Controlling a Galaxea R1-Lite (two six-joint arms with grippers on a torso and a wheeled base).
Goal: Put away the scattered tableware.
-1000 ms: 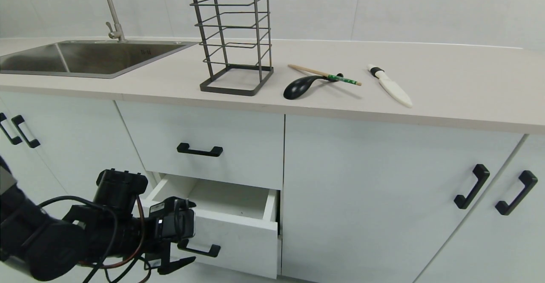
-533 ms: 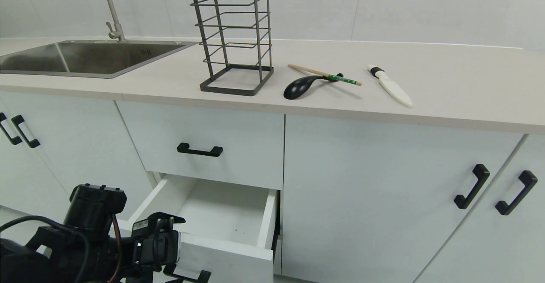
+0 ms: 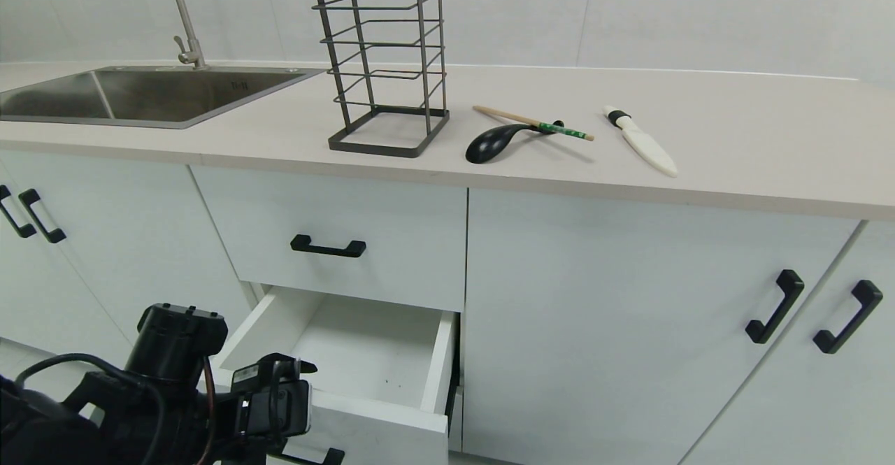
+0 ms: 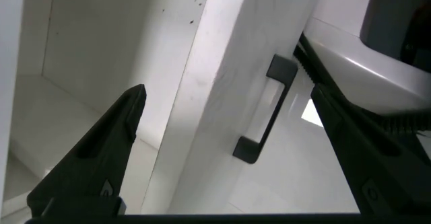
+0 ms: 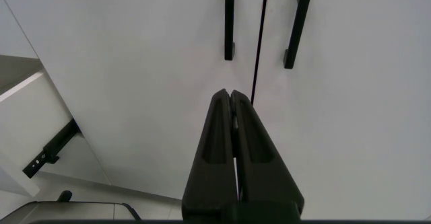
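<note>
Storage looks ready: the lower drawer, a white box with a smooth bare floor, stands pulled well out. Just before it hangs the left end effector, its black wedge-shaped jaws spread wide and holding nothing. The drawer's slim black bar handle lies between them; whether either jaw touches it I cannot tell. The right end effector sits low before the flat white cabinet doors, jaws pressed together, empty.

In my judgement the opening step is about done and no tableware is put away yet. The next move calls for raising an arm clear of the drawer to the pale matte worktop, then a narrow pinch on thin, low-lying pieces.

There lies a glossy black spoon with a rounded bowl. A slender wooden chopstick, green-banded, rests across the spoon's handle and would likely roll if nudged. To the right, apart from them, is a white knife with a black collar. To the left stand a dark wire rack and a steel sink.
</note>
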